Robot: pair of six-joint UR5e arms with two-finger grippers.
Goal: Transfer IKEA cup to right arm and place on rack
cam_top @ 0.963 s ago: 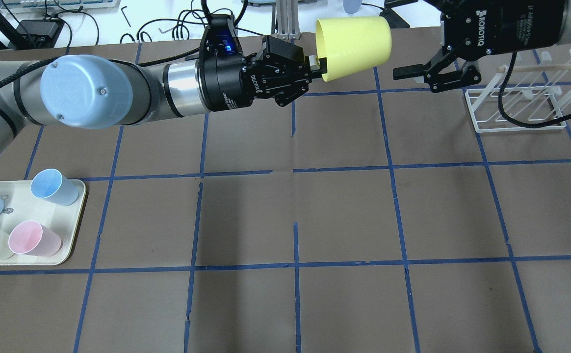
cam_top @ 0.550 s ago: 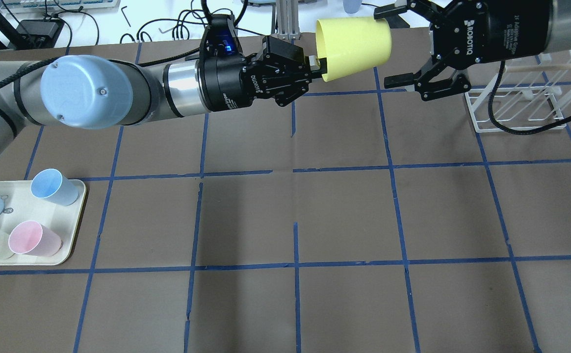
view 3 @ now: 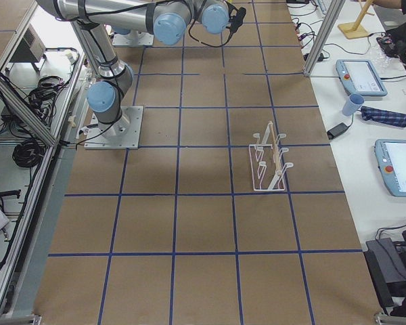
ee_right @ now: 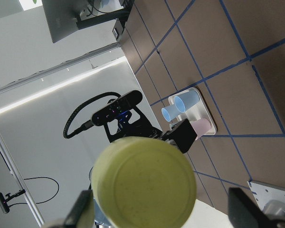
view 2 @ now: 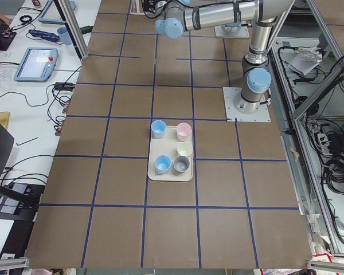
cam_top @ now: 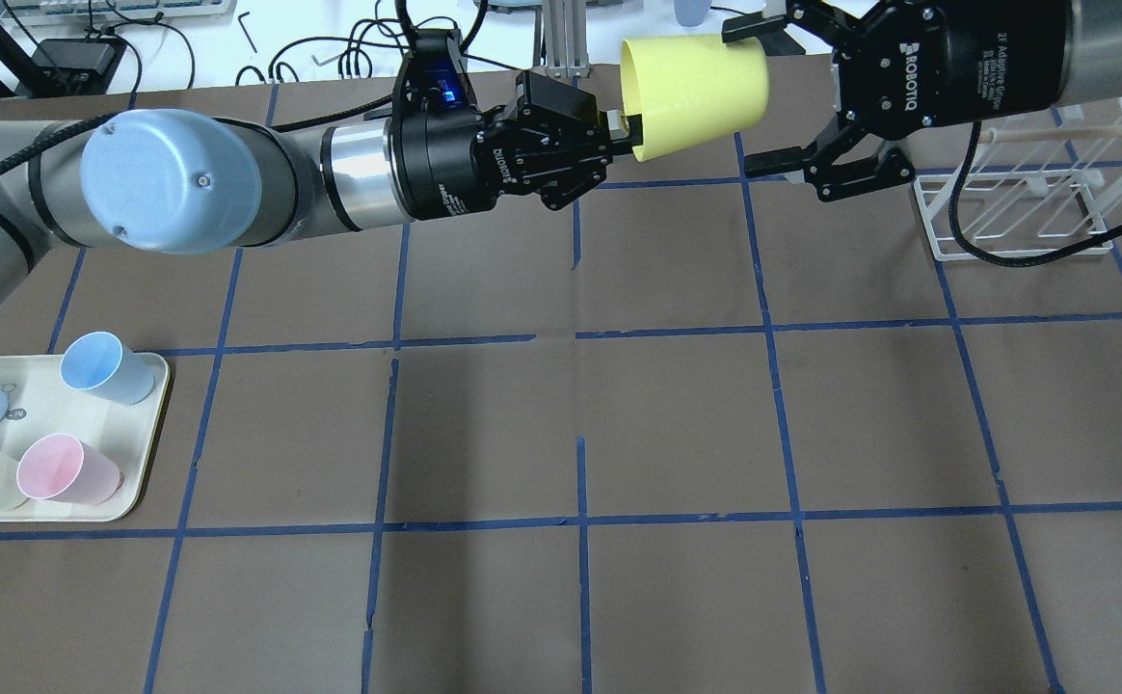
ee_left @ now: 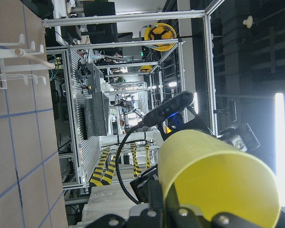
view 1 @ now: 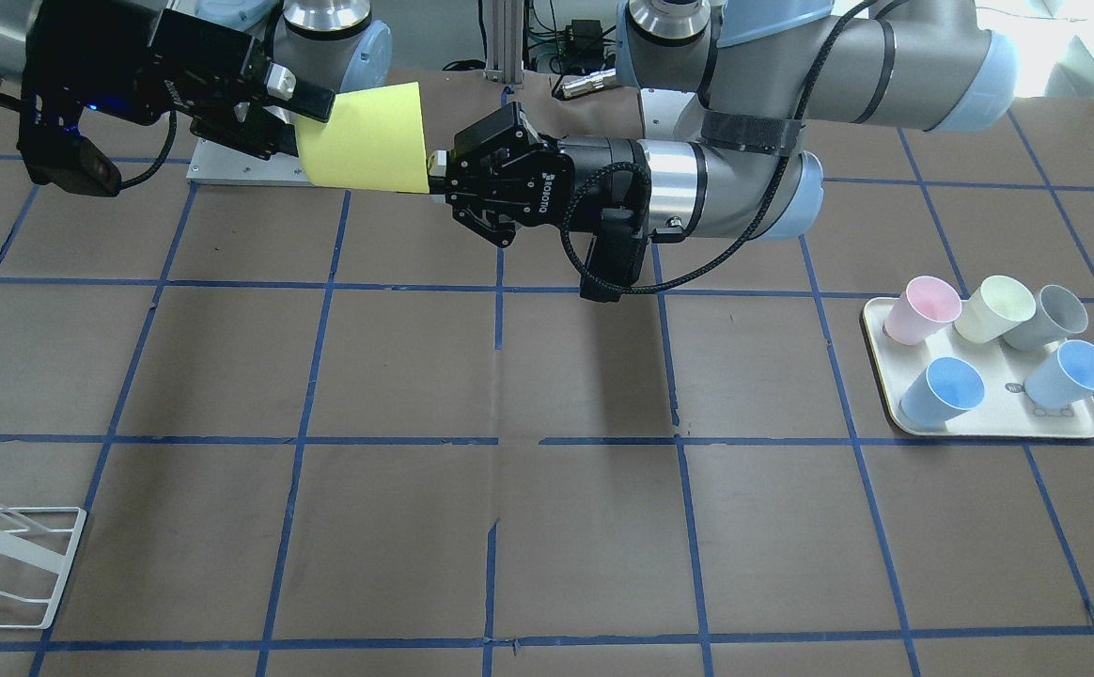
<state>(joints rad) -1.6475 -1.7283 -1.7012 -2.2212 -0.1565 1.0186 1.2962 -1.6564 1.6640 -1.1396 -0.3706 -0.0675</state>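
The yellow IKEA cup lies on its side in the air above the far middle of the table, also in the front view. My left gripper is shut on its rim. My right gripper is open, one finger on each side of the cup's base, apart from it. The right wrist view shows the cup's base between the spread fingers. The white wire rack stands at the far right, under the right arm.
A cream tray at the near left holds blue, pink, pale cream and grey cups. Cables and equipment lie beyond the table's far edge. The rack also shows in the front view.
My right gripper has moved left toward the cup, and its open fingers now straddle the cup's base. The left arm and the cup have not moved.
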